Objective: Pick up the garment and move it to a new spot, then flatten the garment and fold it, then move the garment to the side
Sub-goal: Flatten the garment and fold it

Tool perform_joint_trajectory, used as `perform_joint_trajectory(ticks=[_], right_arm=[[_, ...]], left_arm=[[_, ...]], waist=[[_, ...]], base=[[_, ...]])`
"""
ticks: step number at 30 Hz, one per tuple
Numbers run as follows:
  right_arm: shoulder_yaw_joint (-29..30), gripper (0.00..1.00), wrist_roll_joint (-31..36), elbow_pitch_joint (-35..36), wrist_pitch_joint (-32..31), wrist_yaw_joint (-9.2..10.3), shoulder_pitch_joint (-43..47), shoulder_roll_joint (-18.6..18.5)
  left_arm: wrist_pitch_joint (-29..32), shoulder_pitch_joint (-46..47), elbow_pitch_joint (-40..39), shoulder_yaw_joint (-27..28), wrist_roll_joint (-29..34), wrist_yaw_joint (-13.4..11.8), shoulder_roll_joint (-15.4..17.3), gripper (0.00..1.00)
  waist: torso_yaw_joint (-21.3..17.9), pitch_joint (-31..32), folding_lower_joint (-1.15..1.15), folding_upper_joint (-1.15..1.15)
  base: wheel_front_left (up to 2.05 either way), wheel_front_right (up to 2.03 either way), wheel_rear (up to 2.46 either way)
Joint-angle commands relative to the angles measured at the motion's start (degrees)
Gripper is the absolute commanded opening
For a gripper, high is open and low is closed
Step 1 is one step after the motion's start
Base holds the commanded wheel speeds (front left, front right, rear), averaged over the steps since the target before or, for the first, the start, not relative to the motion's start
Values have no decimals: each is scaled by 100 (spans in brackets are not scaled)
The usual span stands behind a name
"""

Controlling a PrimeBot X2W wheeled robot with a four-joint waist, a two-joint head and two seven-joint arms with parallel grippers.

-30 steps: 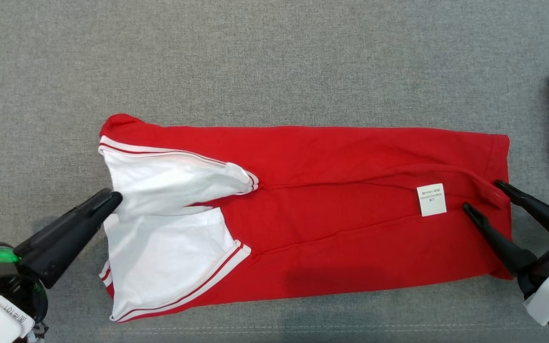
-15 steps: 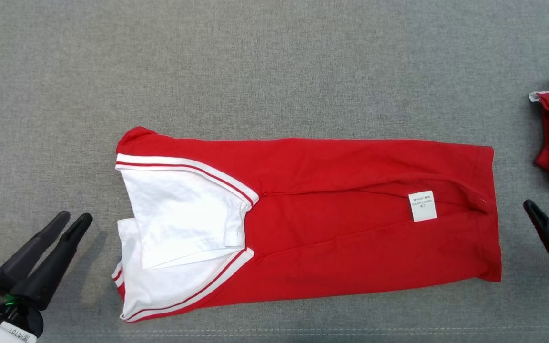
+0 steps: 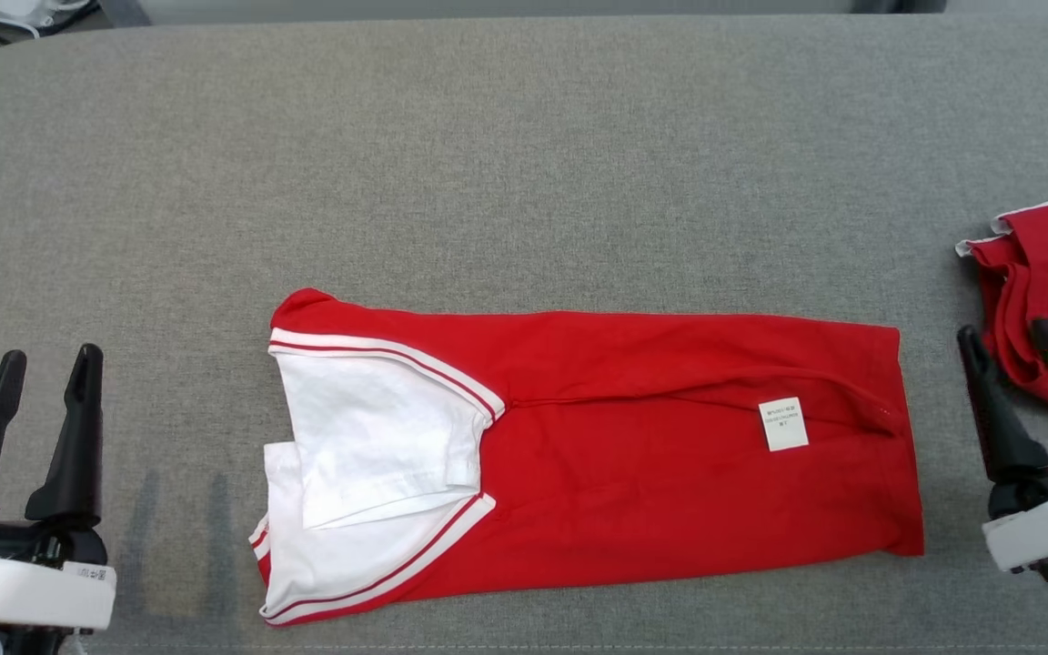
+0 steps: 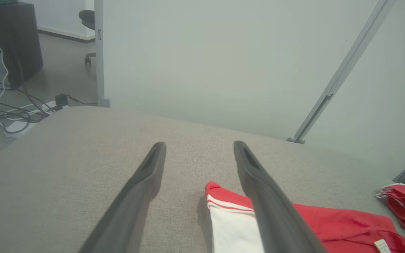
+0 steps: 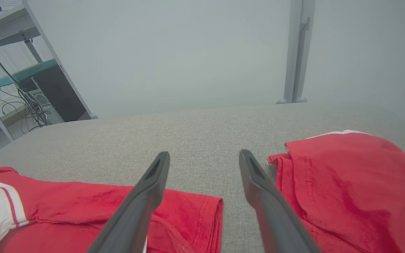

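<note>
The garment [image 3: 651,473] is a red shirt with white sleeves and striped trim, folded into a long strip across the grey table. A white label lies near its right end. In the left wrist view the garment [image 4: 339,225] shows at lower right, and in the right wrist view the garment [image 5: 65,207] lies at lower left. My left gripper [image 3: 49,366] stands open at the lower left, well clear of the white sleeve end. My right gripper [image 3: 1006,337] stands open at the lower right, just beyond the garment's hem. Both hold nothing.
A second red garment [image 3: 1047,282] lies bunched at the table's right edge, close behind my right gripper; it also shows as the red pile [image 5: 350,182] in the right wrist view. The grey padded table [image 3: 524,164] stretches bare behind the shirt. Cables lie on the floor [image 4: 23,116].
Both grippers let go of the garment and drew back outward to the sides, the left one opening. The white sleeve settled flat. The head camera tilted, shifting the whole picture down.
</note>
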State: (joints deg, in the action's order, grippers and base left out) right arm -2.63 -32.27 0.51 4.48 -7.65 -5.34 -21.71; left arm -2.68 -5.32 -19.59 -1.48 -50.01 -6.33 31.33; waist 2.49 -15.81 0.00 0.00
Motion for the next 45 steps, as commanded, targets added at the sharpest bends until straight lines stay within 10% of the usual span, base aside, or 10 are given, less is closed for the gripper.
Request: perform_joint_trajectory(ticks=[1,11,45], right_arm=[[-143,100,88,-6,-20,16,-132,-22],[-371,100,376,-1214,40,16,-316,359],[-1596,100,-665,-4245,-935,16,-1456,150]], left_arm=[[-105,357,-67,195,187,-186,85,100],[-568,483,396,-527,1297,-1045,-512,100],[-773,443,658,-1252,1673,-1209,-939,100]], waist=[[22,129,0,0],[-62,491,0,0],[600,686,0,0]], base=[[0,0,0],[0,0,0],[0,0,0]])
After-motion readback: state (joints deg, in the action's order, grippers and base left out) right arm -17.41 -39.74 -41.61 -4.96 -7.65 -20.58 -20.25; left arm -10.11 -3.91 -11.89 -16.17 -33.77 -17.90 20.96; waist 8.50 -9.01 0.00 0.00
